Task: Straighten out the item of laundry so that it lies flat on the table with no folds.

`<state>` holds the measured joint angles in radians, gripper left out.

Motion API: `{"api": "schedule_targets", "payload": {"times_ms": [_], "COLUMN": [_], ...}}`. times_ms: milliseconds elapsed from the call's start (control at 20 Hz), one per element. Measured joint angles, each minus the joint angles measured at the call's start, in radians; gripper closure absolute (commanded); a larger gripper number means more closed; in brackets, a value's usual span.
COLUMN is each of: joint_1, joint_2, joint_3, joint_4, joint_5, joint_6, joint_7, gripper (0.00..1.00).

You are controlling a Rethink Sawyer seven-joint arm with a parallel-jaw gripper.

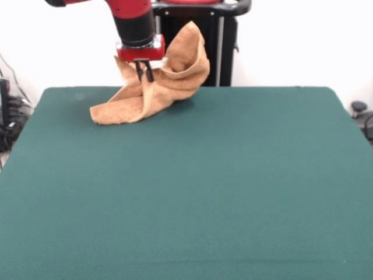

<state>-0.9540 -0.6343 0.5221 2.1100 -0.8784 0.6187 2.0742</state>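
One gripper (145, 71), seemingly pinched on the towel (157, 87), holds it above the table (233, 186).

A white wall (291, 41) stands behind. Dark cables (11, 116) hang at one side, a black wheel (359, 108) at the other.

**Hidden and cut off**

The arm (125, 14) leaves the picture at 11 o'clock. The raised towel (169, 76) hides the hand's (145, 71) far side. The table (186, 204) is cropped at 6 o'clock, its near edge unseen.
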Motion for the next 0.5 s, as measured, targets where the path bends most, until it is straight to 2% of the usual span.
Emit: {"api": "schedule_targets", "payload": {"times_ms": [500], "joint_1": [0.055], "joint_2": [0.025], "joint_3": [0.000], "joint_4": [-0.079], "joint_5": [0.017], "joint_6": [0.040], "joint_7": [0.000], "gripper": [1.00]}}
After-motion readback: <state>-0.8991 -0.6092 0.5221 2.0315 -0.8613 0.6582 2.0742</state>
